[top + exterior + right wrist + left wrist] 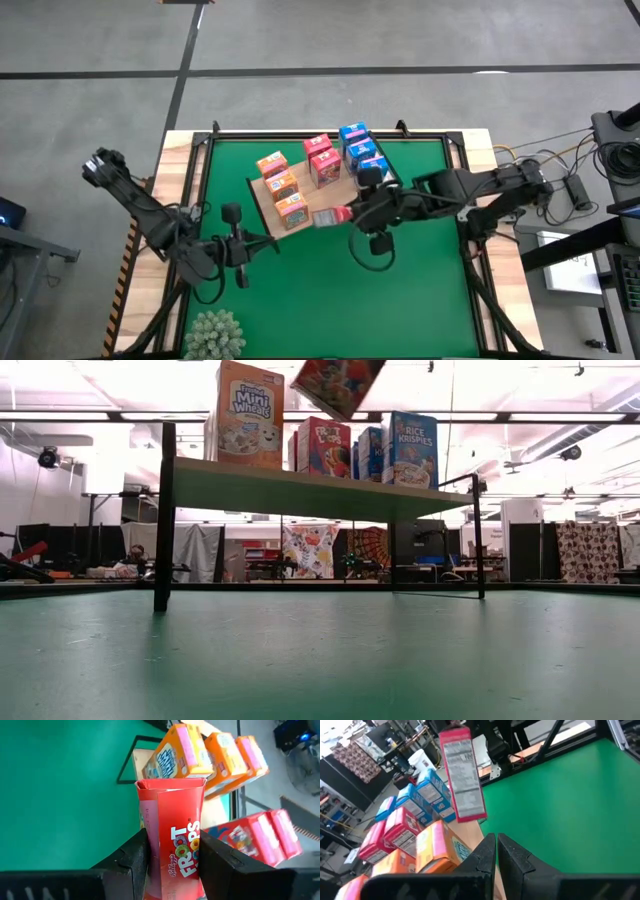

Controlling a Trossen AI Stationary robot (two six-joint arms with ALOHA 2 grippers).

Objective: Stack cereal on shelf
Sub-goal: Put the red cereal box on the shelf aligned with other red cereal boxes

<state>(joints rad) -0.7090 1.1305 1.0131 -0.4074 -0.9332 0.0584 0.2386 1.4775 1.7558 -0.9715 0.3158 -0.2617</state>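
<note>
My right gripper is clamped on a red box, one finger on each broad side, and holds it in the air just off the shelf's near edge, tilted. From the low camera the box hangs above the shelf top, over the boxes already standing there. On the shelf stand three orange boxes in a row at its left, two red boxes in the middle and three blue boxes at its right. The shelf sits at the far middle of the green counter. My left gripper is closed on nothing, fingers pressed together, high over the counter near the shelf's left corner.
</note>
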